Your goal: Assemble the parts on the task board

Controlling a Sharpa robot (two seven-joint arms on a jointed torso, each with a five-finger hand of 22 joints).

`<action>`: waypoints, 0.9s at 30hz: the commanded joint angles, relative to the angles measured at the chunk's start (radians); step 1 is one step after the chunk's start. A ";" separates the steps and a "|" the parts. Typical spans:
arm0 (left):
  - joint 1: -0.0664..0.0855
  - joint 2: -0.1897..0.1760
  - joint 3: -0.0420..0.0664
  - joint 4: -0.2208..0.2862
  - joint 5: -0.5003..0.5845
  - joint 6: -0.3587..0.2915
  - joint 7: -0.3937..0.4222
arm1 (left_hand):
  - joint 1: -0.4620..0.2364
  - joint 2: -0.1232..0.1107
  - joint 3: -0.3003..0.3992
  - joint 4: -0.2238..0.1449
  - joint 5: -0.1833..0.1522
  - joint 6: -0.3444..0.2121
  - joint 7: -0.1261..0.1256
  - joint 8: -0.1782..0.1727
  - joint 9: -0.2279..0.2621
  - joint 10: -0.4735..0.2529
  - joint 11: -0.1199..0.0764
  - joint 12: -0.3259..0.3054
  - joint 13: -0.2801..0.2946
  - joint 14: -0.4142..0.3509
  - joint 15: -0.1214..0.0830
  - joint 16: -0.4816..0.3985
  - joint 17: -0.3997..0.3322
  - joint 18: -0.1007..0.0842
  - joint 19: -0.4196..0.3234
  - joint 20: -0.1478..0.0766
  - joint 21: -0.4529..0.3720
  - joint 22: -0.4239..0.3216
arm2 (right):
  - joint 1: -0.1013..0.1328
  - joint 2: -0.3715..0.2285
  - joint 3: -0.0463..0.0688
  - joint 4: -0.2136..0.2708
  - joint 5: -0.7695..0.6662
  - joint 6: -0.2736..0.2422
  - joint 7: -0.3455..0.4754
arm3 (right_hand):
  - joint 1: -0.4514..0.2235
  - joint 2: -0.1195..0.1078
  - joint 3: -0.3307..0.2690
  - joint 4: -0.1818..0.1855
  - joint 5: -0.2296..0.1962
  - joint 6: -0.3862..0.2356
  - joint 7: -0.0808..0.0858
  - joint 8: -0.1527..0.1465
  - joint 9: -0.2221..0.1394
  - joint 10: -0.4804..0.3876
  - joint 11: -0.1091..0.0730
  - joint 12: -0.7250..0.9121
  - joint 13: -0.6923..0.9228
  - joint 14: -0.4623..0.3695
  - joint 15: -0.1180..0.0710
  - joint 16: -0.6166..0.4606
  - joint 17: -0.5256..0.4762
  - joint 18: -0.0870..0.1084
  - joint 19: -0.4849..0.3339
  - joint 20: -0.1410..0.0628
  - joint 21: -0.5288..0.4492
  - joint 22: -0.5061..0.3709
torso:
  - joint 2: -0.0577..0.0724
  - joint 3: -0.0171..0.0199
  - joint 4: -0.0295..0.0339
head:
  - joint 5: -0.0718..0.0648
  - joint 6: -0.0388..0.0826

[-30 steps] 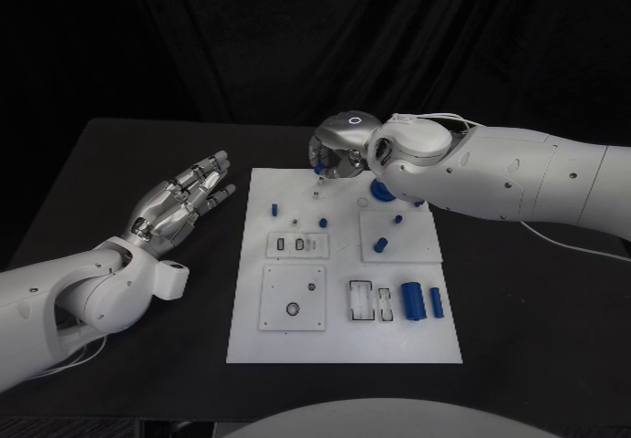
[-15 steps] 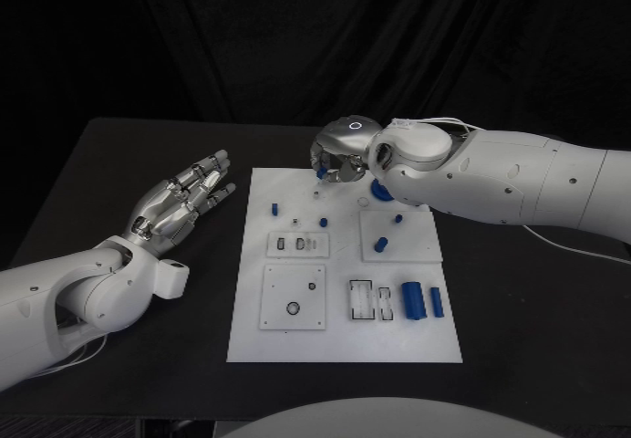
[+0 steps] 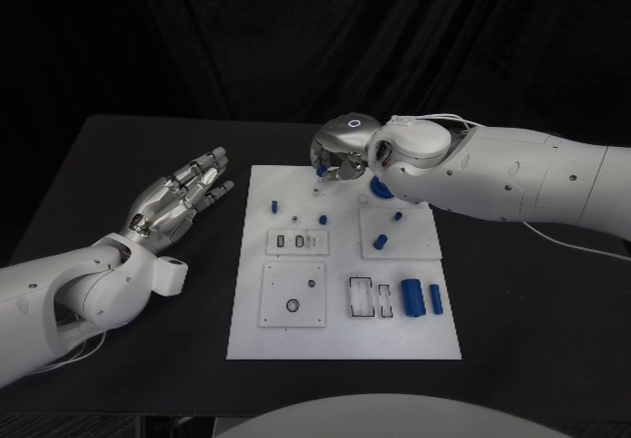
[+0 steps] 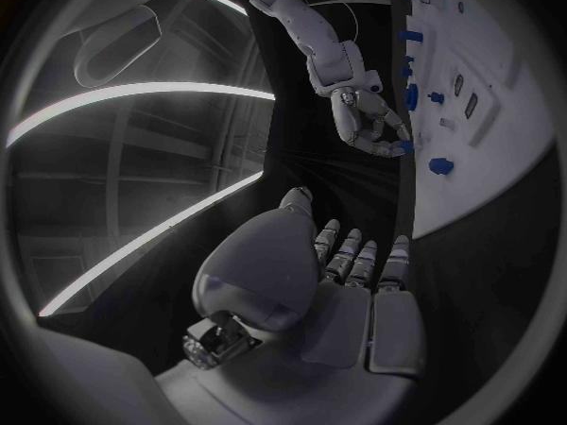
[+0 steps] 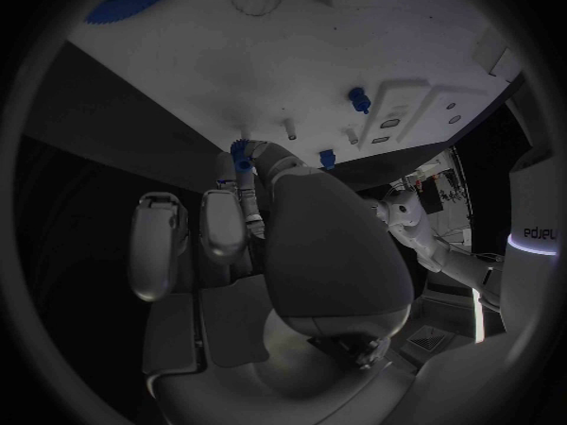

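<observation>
Two robot hands: left (image 3: 178, 203) empty, fingers spread; right (image 3: 342, 160) pinching one blue part (image 5: 242, 153).

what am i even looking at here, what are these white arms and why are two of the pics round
It is a robot with two white arms at a black table, each ending in a silver robot hand. The square picture comes from a camera on its head, looking down. The two round ones come from fisheye cameras at the wrists, behind each hand, so straight edges bend there.

In the middle lies a white task board with small blue parts lying on it or standing in it; the job is to assemble them.

The left robot hand hovers beside the board, fingers spread, holding nothing. The right robot hand is over the board's far edge, pinching a small blue piece in its fingertips, as its wrist view shows.
</observation>
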 commanded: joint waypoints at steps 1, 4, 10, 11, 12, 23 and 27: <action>0.003 0.002 0.000 0.000 -0.002 0.013 0.178 | 0.012 0.000 0.002 -0.006 0.005 -0.001 0.007 0.000 0.000 -0.008 -0.001 -0.003 -0.001 -0.004 0.000 0.003 -0.001 0.019 -0.003 0.000 0.000 -0.001 | -0.004 0.000 -0.001 0.000 -0.009 0.023 -0.019 | -0.005 0.000 0.006 0.003 -0.007 -0.008 -0.001 -0.007 0.000 0.004 0.002 -0.008 0.000 -0.004 0.008 0.001 -0.003 -0.011 -0.002 0.005 0.001 0.050 | 0.000 0.0001 -0.0017 | 0.001 -0.002; 0.003 0.003 0.000 -0.001 -0.002 0.013 0.178 | 0.012 0.000 0.002 -0.006 0.005 -0.001 0.007 0.000 0.000 -0.008 -0.001 -0.003 -0.001 -0.004 0.000 0.003 -0.001 0.019 -0.003 0.000 0.000 -0.001 | -0.005 0.000 -0.001 0.001 -0.009 0.028 -0.019 | -0.006 0.000 0.006 0.003 -0.008 -0.008 -0.001 -0.009 -0.001 0.004 0.002 -0.010 0.000 -0.004 0.008 0.001 -0.002 -0.011 -0.002 0.005 0.000 0.050 | 0.000 0.0001 -0.0008 | 0.000 -0.002; 0.003 0.004 0.000 -0.004 -0.002 0.015 0.176 | 0.013 0.000 0.002 -0.006 0.005 -0.001 0.008 0.000 0.000 -0.008 -0.001 -0.003 -0.001 -0.004 0.001 0.003 0.000 0.019 -0.003 0.001 0.000 -0.001 | -0.006 -0.002 -0.001 0.004 -0.009 0.032 -0.020 | -0.009 -0.002 0.008 0.005 -0.013 -0.010 -0.001 -0.016 -0.002 0.003 0.004 -0.015 0.000 -0.010 0.009 -0.009 -0.017 -0.009 -0.009 0.006 -0.007 0.042 | 0.000 0.0003 0.0006 | -0.001 -0.003; 0.003 0.004 0.000 -0.004 -0.002 0.015 0.176 | 0.013 0.000 0.002 -0.006 0.005 -0.001 0.008 0.000 0.000 -0.008 -0.001 -0.003 -0.001 -0.004 0.001 0.003 0.000 0.019 -0.003 0.001 0.000 -0.001 | -0.006 -0.002 -0.001 0.004 -0.009 0.032 -0.020 | -0.010 -0.002 0.009 0.006 -0.015 -0.012 -0.001 -0.019 -0.002 0.003 0.004 -0.017 0.000 -0.011 0.009 -0.009 -0.017 -0.008 -0.010 0.007 -0.008 0.041 | 0.000 0.0000 0.0005 | -0.001 -0.003; 0.003 0.005 -0.001 -0.005 -0.002 0.015 0.176 | 0.013 0.000 0.002 -0.006 0.005 -0.001 0.008 0.000 0.000 -0.008 -0.001 -0.003 -0.001 -0.004 0.001 0.003 0.000 0.019 -0.003 0.001 0.000 -0.001 | -0.007 -0.003 -0.001 0.004 -0.009 0.032 -0.020 | -0.010 -0.002 0.009 0.006 -0.015 -0.012 -0.001 -0.019 -0.002 0.003 0.004 -0.017 0.000 -0.011 0.009 -0.009 -0.017 -0.008 -0.010 0.007 -0.008 0.041 | 0.000 -0.0004 0.0004 | -0.001 -0.003; 0.003 0.007 -0.002 -0.010 -0.002 0.018 0.173 | 0.014 0.001 0.002 -0.006 0.005 -0.002 0.011 0.000 0.000 -0.010 -0.002 -0.004 -0.001 -0.004 0.001 0.003 -0.001 0.019 -0.003 0.001 0.001 -0.001 | -0.008 -0.005 -0.001 0.008 -0.009 0.034 -0.022 | -0.015 -0.007 0.015 0.007 -0.024 -0.025 -0.005 -0.040 -0.007 -0.005 0.007 -0.034 -0.002 -0.020 0.010 -0.024 -0.036 -0.005 -0.020 0.008 -0.019 0.030 | 0.000 -0.0010 -0.0004 | 0.000 -0.004; 0.003 0.008 -0.002 -0.010 -0.002 0.018 0.172 | 0.014 0.001 0.003 -0.006 0.006 -0.002 0.013 -0.001 0.000 -0.010 -0.002 -0.005 -0.001 -0.004 0.002 0.003 0.000 0.019 -0.003 0.002 0.001 -0.001 | -0.008 -0.005 -0.001 0.008 -0.009 0.032 -0.021 | -0.018 -0.009 0.019 0.008 -0.030 -0.037 -0.010 -0.054 -0.009 -0.010 0.010 -0.046 -0.002 -0.026 0.010 -0.032 -0.045 -0.003 -0.026 0.009 -0.026 0.024 | 0.000 -0.0009 0.0002 | 0.001 -0.004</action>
